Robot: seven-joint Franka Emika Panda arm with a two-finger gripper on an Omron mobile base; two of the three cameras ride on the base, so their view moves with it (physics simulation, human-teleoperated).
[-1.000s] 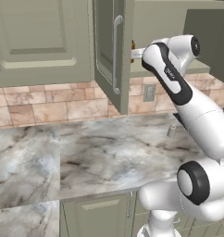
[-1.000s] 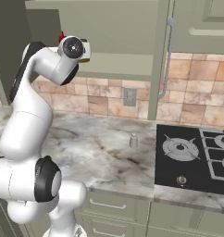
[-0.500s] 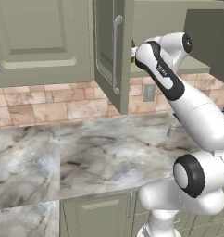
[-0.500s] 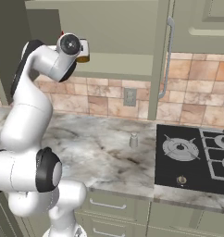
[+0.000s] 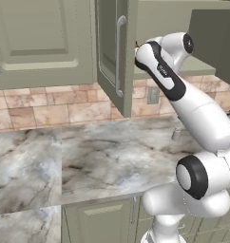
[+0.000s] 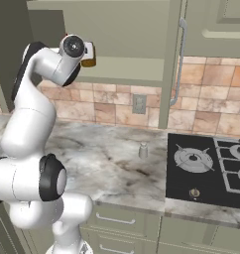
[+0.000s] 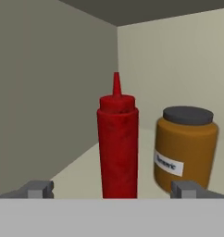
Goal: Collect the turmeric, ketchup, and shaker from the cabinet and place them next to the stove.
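Our claw [image 7: 112,189], jaws apart, faces the slim red ketchup bottle [image 7: 117,143] at frame centre; closing carelessly, we could knock the orange-brown turmeric jar [image 7: 185,148] beside it.

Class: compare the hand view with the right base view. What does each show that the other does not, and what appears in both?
Hand view alone: the red ketchup bottle inside the cabinet, framed by the open gripper. Right base view alone: the stove, the shaker on the marble counter, and the robot arm. Both show the orange-brown turmeric jar on the cabinet floor.
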